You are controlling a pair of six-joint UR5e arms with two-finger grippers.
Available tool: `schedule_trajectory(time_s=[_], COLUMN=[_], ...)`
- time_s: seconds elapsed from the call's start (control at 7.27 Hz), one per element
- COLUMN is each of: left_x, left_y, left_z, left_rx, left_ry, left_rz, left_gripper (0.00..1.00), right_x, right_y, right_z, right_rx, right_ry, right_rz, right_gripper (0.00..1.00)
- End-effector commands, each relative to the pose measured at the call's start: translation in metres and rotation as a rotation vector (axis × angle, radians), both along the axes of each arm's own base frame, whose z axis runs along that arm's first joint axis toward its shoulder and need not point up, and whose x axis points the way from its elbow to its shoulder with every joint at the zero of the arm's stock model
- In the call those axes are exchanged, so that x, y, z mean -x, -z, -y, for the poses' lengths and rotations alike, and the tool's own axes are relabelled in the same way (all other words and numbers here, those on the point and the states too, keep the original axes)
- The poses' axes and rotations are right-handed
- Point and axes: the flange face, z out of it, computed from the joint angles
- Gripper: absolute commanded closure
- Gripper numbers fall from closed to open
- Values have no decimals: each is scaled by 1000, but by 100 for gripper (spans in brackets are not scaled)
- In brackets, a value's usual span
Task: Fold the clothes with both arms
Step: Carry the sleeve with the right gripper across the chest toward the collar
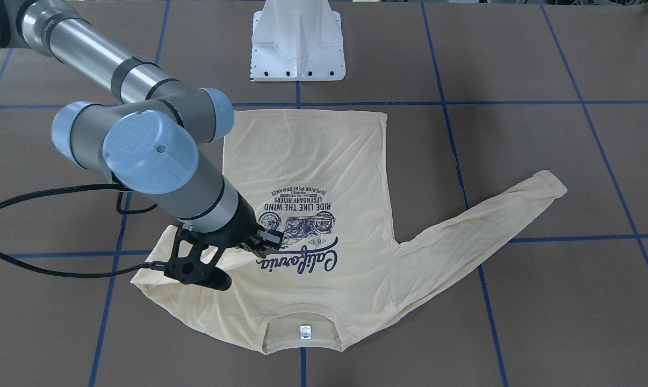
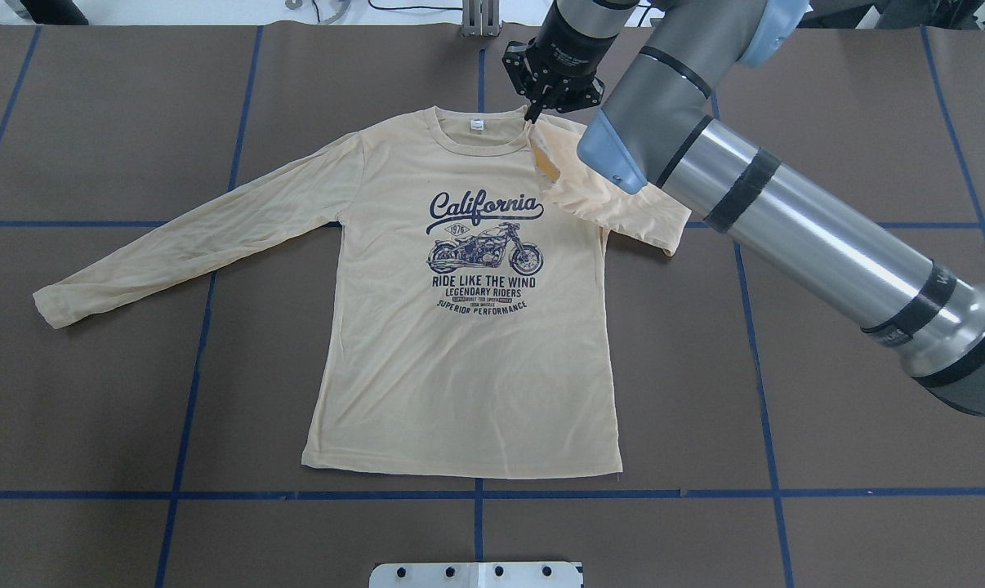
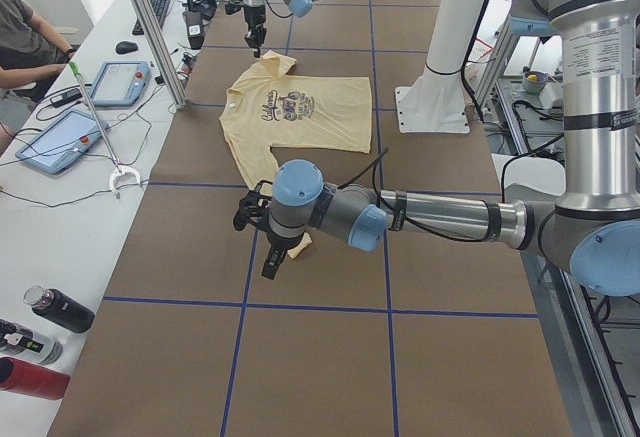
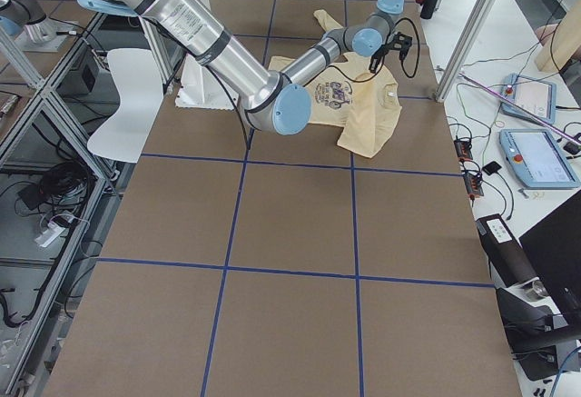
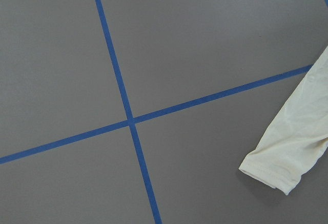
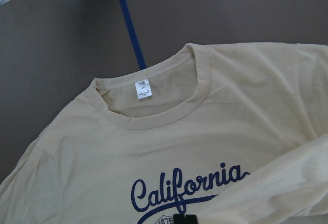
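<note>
Pinching shirt sleeve with right fingers, raised beside collar. Left fingers open, hanging over bench near other cuff.

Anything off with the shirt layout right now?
One thing: the T-shirt lies flat, print up, but its sleeve on the robot's right is doubled back and bunched over the shoulder by the right claw, while the left sleeve stretches out flat. Lopsided, though likely just a fold in progress. No damage visible.

T-shirt on table, before pedestal | right tool at shoulder on its side | left tool beside outspread sleeve's cuff
</note>
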Motion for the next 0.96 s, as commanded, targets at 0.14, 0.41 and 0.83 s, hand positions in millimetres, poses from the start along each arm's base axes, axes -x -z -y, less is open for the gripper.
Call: schedule_trajectory(time_s=[0.14, 0.41, 0.83], left_x=[0, 0, 0], left_y=[-4, -7, -8], left_z=[-5, -7, -8], left_rx=[7, 13, 15], left_ry=[-2, -4, -5], left_rz=[0, -1, 1], left_gripper=[0, 0, 0], right_x=[81, 117, 138], right_y=[39, 78, 95], right_z=[-19, -38, -45], right_rx=[-57, -114, -147], right_ry=[-76, -87, -110], right_rz=[38, 45, 40], right_gripper=[100, 100, 100])
